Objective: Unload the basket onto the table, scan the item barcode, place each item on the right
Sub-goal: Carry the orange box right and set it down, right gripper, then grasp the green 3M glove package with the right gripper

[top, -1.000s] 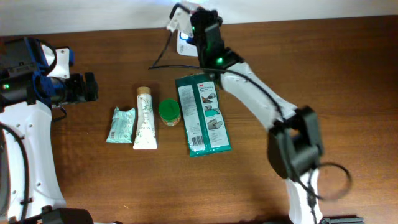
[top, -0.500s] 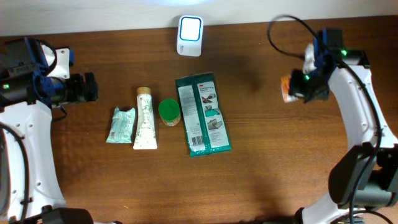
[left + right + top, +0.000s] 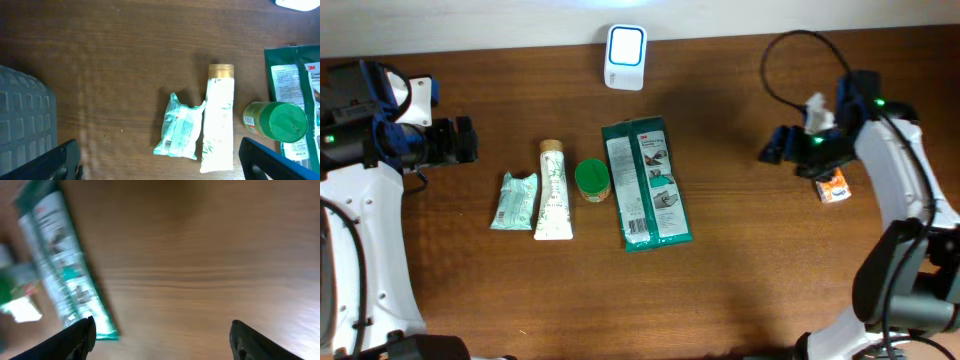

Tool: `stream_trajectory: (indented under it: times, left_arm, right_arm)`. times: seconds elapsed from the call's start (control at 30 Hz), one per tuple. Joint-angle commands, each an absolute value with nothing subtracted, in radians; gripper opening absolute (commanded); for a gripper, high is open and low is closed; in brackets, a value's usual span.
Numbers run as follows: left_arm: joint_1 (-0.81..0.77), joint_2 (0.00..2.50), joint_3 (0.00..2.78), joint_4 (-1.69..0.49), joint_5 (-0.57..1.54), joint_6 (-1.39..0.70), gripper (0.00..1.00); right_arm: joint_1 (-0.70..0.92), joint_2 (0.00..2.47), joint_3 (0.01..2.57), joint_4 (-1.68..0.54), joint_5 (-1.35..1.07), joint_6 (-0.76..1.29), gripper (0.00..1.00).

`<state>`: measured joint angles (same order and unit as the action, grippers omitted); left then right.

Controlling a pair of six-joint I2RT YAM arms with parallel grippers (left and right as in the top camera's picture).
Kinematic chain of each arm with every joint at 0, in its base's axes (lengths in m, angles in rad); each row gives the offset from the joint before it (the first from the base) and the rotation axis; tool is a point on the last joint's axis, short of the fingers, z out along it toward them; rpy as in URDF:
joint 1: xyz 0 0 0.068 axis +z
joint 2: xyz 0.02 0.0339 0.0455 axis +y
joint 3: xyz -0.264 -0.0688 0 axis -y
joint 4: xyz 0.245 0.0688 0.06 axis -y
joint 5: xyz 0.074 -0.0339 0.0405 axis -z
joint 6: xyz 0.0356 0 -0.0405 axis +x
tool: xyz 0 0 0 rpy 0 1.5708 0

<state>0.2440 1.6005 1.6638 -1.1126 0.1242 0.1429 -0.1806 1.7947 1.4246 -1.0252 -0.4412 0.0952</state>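
The white scanner [image 3: 625, 57] with a blue face stands at the back edge of the table. A small orange and white item [image 3: 833, 187] lies on the wood at the right, just beside my right arm. My right gripper [image 3: 773, 148] is open, left of that item and apart from it; in the right wrist view the right gripper [image 3: 165, 341] has only bare wood between its fingers. My left gripper [image 3: 460, 140] hangs open at the far left. In the left wrist view the left gripper [image 3: 160, 165] is empty above a mint packet [image 3: 180, 132].
A row of goods lies mid-table: the mint packet [image 3: 514, 201], a white tube [image 3: 552, 190], a green-lidded jar [image 3: 592, 180] and a long green pack [image 3: 646, 183]. The pack [image 3: 62, 265] shows blurred in the right wrist view. A black cable [image 3: 790, 50] loops at the back right.
My right arm has swung from the scanner over to the right side. Its gripper has opened and the small orange item now lies on the table. The left arm has stayed still.
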Motion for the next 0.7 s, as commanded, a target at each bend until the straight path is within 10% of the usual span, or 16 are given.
stream_trajectory:
  times: [0.0,0.5,0.67]
  left_arm:
    - [0.245,1.595,1.668,-1.111,0.135,0.163,0.99]
    - [0.245,1.595,1.668,-1.111,0.135,0.163,0.99]
    - [0.245,1.595,1.668,-1.111,0.135,0.163,0.99]
  right_arm:
    - [-0.019,1.849,1.384,-0.922,-0.603,0.127,0.80]
    - [0.324,2.252,1.384,-0.452,-0.816,0.452,0.68]
    - [0.361,2.262,1.391,-0.267,-0.913,0.455,0.33]
